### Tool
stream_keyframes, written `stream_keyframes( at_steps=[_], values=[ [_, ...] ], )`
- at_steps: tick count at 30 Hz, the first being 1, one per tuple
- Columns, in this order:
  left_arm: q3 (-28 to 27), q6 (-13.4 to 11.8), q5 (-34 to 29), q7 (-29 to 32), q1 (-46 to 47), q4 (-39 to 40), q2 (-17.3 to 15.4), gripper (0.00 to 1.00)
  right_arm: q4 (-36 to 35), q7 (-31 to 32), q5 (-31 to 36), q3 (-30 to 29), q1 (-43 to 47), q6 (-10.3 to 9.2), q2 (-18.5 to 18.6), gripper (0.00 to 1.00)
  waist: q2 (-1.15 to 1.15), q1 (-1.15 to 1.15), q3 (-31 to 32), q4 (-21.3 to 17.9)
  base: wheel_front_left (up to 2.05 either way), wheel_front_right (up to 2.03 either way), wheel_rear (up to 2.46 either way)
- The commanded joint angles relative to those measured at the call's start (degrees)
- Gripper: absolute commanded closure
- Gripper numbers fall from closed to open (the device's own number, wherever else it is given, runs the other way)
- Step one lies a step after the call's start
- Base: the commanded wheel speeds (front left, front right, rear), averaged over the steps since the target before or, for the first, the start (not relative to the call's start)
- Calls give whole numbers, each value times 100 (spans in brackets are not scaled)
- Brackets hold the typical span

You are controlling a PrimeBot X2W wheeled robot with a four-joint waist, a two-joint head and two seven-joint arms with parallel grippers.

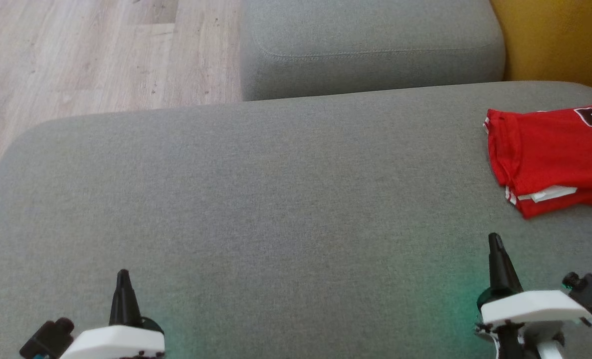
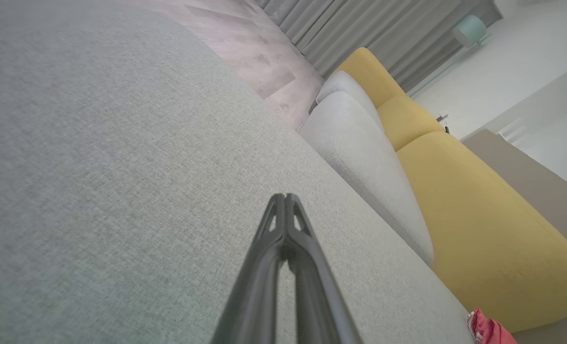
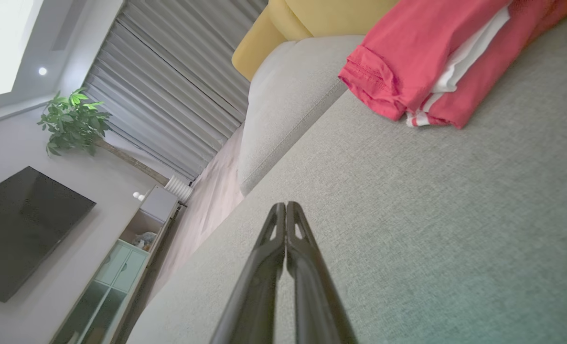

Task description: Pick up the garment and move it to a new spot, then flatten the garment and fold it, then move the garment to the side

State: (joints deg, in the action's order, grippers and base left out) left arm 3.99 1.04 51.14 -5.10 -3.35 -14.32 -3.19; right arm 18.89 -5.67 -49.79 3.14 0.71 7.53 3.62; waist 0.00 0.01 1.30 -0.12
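Pointing forward from the near edge of the grey sofa seat (image 1: pixel 276 189), the left gripper (image 1: pixel 122 273) sits toward the near left corner. Its jaws are pressed together with nothing between them. The right gripper (image 1: pixel 494 237) stands toward the near right corner, a little farther in. Its jaws are likewise closed tip to tip and empty, as the right wrist view shows plainly. Neither fingertip touches the fabric. The broad middle of the seat between and beyond the two grippers is bare grey weave.

Past the right gripper and apart from it, the garment (image 1: pixel 550 149) lies folded on the right side of the seat, toward the far right corner. It is red mesh, stacked in several layers, with white panels and thin red stripes peeking out along its near edge. Black numerals outlined in white show on its top face where the head view cuts it off.

Beyond the seat's far edge is a second grey cushion (image 1: pixel 370 45), with a yellow cushion (image 1: pixel 555 35) to its right and pale wood floor (image 1: pixel 76 50) to its left. The right wrist view takes in grey curtains (image 3: pixel 168 95), a potted plant (image 3: pixel 73 119), a dark screen (image 3: pixel 20 229) on the wall and a low cabinet (image 3: pixel 130 248).
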Motion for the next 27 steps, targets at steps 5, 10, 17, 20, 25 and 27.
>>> stream_keyframes(
  at_steps=[5,10,17,20,25,27],
  values=[
    [-210,84,433,93,388,153,-45,100,-247,106,-471,-44,-335,-2,80,100,0,0,-13,1,0,0,0],
    [-273,132,756,177,436,143,-45,100,-268,187,-809,-105,-364,-2,80,100,0,0,-25,2,0,0,0],
    [-361,199,1205,295,502,128,-45,100,-298,301,-1279,-192,-404,-3,78,100,0,0,-41,3,0,0,0],
    [-400,228,1398,345,531,122,-45,100,-311,351,-1481,-230,-421,-3,77,100,0,0,-48,4,0,0,0],
    [-451,267,1655,413,569,114,-44,100,-328,417,-1749,-281,-445,-3,75,100,0,0,-57,5,0,0,0],
    [-477,286,1784,448,589,109,-44,100,-337,451,-1884,-307,-456,-3,74,100,0,0,-62,5,0,0,0]
  ],
)
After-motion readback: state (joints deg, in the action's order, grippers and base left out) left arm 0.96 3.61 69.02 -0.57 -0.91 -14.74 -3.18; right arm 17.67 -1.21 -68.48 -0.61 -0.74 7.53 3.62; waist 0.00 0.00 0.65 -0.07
